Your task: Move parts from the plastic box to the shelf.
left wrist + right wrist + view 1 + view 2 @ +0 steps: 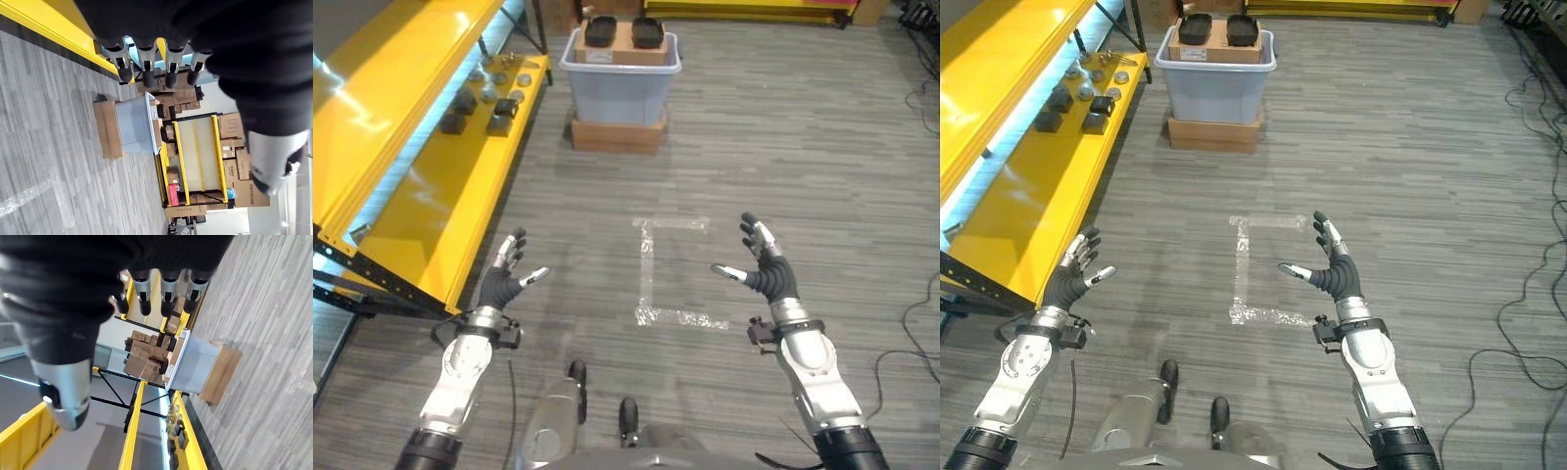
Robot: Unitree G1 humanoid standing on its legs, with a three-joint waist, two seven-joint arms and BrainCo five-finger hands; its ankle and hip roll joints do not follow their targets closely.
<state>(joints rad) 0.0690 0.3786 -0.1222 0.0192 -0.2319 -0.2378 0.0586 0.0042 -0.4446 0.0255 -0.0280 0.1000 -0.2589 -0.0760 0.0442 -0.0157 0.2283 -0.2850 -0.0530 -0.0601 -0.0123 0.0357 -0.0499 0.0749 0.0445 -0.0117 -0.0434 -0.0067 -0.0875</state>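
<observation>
Left hand (499,284): fingers straight and spread, thumb out to the side, holds nothing; raised over the floor just beside the front edge of the shelf.
Right hand (766,269): fingers straight, thumb out toward the middle, also holds nothing; over the floor to the right of the tape mark.
Plastic box (620,83): grey-blue w/ pale rim, far ahead, stands on a flat cardboard box (618,134) on the floor, just right of the shelf's far end.
Inside box: a brown carton (625,44) w/ two black parts (600,30) lying on top, side by side.
Shelf (445,186): yellow, along the robot's left; several dark and metal parts (478,103) in a group at its far end, near the box.
Tape mark (651,279): clear tape in an open rectangle on the floor (783,147), btw the two hands.
</observation>
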